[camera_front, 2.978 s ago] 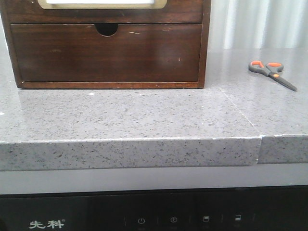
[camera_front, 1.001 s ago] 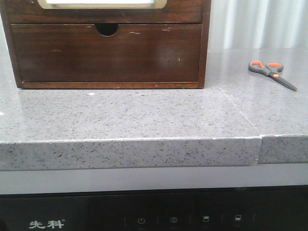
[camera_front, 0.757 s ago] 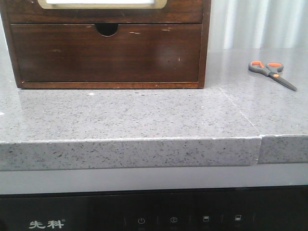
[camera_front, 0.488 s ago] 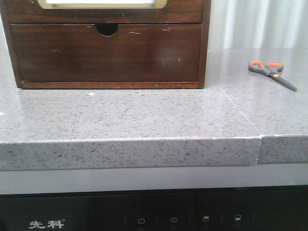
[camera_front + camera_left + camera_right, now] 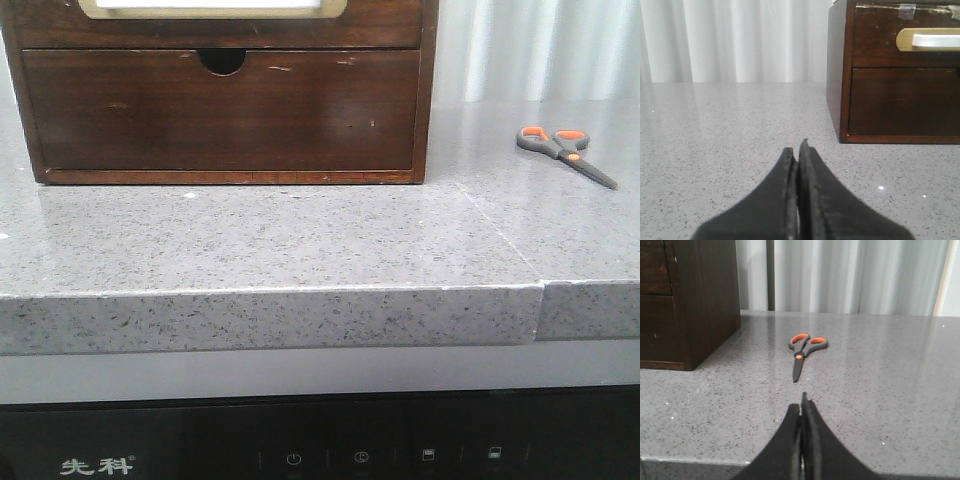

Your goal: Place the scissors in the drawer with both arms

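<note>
A grey speckled countertop (image 5: 300, 240) is seen before pale curtains, with a wooden cabinet (image 5: 705, 300) set at the back. The scissors (image 5: 804, 352) are lying flat and untouched, well apart from the cabinet on its right, blades pointed toward the right gripper (image 5: 802, 412), whose fingers are pressed together on nothing. The left gripper (image 5: 796, 155) is likewise closed and empty, aimed near the drawer (image 5: 905, 40), which is fully pushed in, presumably to be pulled first.

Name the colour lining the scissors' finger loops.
Orange, on the scissors; clearest in the right wrist view.
</note>
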